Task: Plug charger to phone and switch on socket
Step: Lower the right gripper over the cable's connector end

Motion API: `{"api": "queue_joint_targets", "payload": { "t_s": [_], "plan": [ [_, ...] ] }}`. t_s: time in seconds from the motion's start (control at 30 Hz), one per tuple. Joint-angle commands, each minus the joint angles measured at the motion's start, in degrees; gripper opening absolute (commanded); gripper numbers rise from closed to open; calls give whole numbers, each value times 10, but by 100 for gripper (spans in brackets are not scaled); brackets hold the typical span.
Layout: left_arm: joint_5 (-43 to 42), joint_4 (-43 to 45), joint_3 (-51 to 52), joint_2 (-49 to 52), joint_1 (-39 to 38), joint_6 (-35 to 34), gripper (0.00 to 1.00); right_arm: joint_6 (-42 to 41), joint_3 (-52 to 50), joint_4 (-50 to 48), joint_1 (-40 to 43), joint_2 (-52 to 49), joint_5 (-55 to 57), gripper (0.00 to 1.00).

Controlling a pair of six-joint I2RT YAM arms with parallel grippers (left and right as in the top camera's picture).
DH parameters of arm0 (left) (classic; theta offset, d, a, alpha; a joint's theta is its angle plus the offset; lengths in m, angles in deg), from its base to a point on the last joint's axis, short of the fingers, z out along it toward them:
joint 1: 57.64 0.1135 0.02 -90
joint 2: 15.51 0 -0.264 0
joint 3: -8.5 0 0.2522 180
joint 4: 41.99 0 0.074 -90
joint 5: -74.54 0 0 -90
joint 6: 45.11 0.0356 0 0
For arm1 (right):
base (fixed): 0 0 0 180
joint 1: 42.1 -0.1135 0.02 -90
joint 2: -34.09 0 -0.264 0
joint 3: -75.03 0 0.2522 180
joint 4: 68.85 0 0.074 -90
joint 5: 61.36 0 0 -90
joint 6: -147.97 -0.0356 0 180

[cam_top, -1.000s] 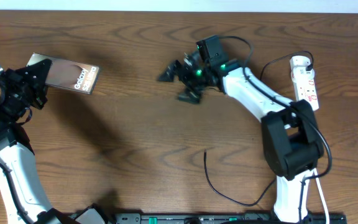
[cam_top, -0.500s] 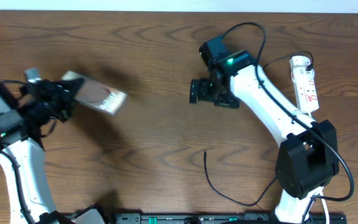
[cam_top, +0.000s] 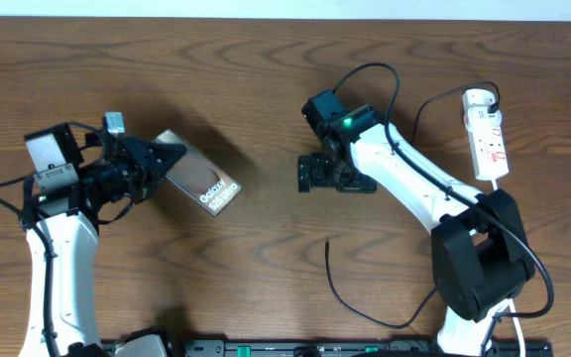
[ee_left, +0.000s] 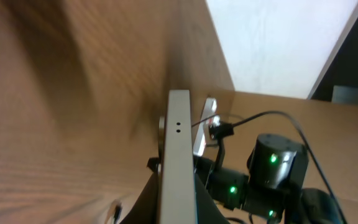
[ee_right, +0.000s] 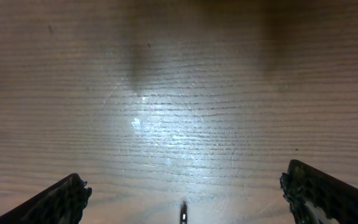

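My left gripper is shut on one end of the bronze-gold phone, which hangs tilted above the table's left half. In the left wrist view the phone shows edge-on between my fingers. My right gripper hovers open near the table's middle with nothing between its fingers. The charger's thin black cable lies below it, with its free tip pointing up. That tip sits at the bottom of the right wrist view. The white socket lies at the far right.
A black cable runs from the socket's top end towards the right arm. A dark rail lines the table's front edge. The right arm, with its green lights, stands behind the phone in the left wrist view.
My left gripper has carried the phone rightwards and nearer the table's middle. The right gripper has swung rightwards and towards the table's front edge and now points down over the cable tip, still open.
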State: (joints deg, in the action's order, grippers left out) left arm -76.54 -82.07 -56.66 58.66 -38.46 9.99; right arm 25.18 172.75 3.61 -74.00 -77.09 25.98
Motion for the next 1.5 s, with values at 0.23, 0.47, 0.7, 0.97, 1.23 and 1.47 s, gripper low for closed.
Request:
{"api": "queue_joint_targets", "payload": {
  "t_s": [0.23,0.47,0.7,0.97,1.23,1.47],
  "plan": [
    [-7,-56,7,-3,-4,83,7,1,-54,-29,-29,-5,-1,99],
    [-7,-67,7,-3,-4,100,7,0,-65,-31,-45,-5,-7,99],
    [24,-91,7,-3,-4,116,7,-42,-94,-39,-55,-5,2,99],
    [25,-94,7,-3,-4,122,8,-64,-142,-56,-57,-5,1,99],
    [25,-95,7,-3,-4,122,7,-81,-175,-56,-73,-5,-8,98],
    [25,-95,7,-3,-4,122,7,-102,-181,-56,-102,-5,-9,98]
  ]
}}
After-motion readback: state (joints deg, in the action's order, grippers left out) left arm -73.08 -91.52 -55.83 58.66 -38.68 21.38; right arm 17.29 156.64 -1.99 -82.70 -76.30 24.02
